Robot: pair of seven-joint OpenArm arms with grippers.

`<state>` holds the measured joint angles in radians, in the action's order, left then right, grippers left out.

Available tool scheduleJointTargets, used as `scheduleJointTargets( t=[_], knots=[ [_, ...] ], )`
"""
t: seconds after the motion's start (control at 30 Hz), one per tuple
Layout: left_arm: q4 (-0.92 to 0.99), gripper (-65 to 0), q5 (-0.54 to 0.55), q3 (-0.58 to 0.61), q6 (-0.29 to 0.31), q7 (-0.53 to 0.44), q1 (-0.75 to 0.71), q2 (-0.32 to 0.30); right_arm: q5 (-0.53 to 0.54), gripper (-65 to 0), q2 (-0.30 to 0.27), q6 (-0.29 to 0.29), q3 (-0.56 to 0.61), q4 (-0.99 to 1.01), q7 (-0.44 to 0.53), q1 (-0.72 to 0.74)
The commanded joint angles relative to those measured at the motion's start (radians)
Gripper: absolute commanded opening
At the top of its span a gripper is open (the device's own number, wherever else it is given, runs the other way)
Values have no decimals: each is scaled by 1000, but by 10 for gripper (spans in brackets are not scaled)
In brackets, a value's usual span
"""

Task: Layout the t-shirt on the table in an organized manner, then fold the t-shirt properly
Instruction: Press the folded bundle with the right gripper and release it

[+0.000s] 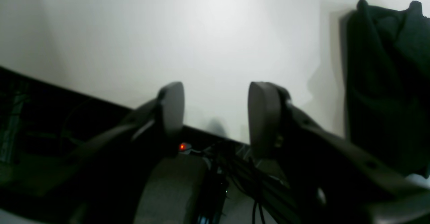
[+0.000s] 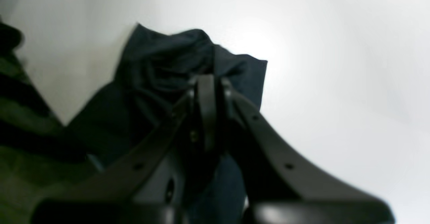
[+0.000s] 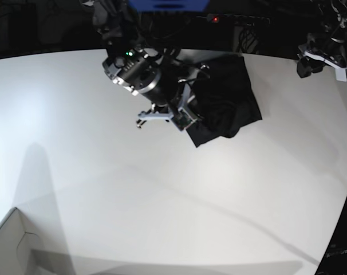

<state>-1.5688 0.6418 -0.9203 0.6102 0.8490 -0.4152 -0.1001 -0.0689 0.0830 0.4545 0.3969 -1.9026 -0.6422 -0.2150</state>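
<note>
Black t-shirt hides my right gripper's tips; jaws pressed together, pinching its bunched fabric. Left gripper spread, empty.

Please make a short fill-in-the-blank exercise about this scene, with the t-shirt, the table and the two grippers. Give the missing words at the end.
1. The t-shirt on the table is ____ in colour.
2. The right gripper is shut on the ____.
3. The left gripper is open and holds ____.
4. The t-shirt lies ____, not spread flat.

Missing words: black; t-shirt; nothing; crumpled
</note>
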Motion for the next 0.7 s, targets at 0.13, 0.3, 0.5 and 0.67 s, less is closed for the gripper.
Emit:
scheduleJointTargets(
  t=[0.13, 0.3, 0.5, 0.67],
  knots=[
    [-14, -348, 19, -4, 7, -18, 0, -13, 14, -650, -32, 5, 142, -71, 29, -80],
    [-14, -348, 20, -6, 7, -17, 0, -13, 10, -650, -52, 5, 280, -67, 31, -111],
    [-14, -348, 20, -7, 9, -15, 0, -14, 8, -638, -53, 5, 363, -33, 25, -110],
    [-14, -348, 20, -7, 9, -15, 0, -16, -12, -480, -90, 5, 396, 7, 25, -105]
  ],
)
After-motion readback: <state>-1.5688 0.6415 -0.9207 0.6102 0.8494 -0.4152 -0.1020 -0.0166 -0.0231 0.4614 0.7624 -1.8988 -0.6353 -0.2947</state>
